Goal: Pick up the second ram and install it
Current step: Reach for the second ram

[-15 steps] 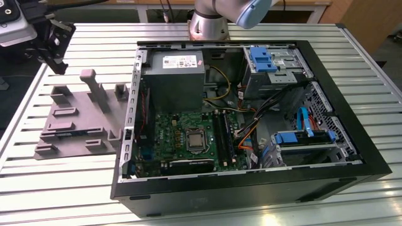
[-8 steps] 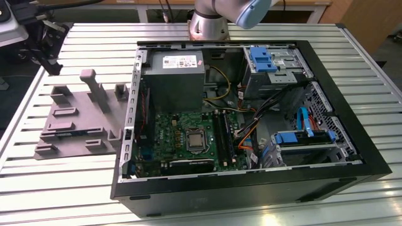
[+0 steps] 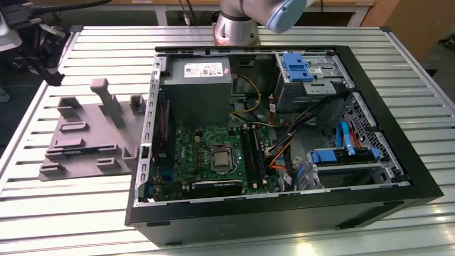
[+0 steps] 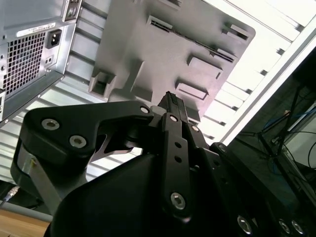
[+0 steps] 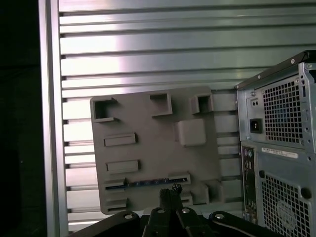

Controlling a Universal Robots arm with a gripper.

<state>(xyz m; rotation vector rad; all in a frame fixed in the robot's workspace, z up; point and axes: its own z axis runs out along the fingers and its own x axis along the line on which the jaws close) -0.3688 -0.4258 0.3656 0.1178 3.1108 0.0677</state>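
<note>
Gripper poised over the tray, second ram not yet lifted.

You have the gripper hanging above the grey tray, which lies at the exterior view's left beside the open computer case. In both wrist views its fingers look pressed together with nothing between them. The second ram stands on edge in a tray slot near the fingertips (you see it as a thin blue-green line), likely kept upright so that edge can be pinched. The case lies on its side, presumably so the motherboard faces up.
</note>
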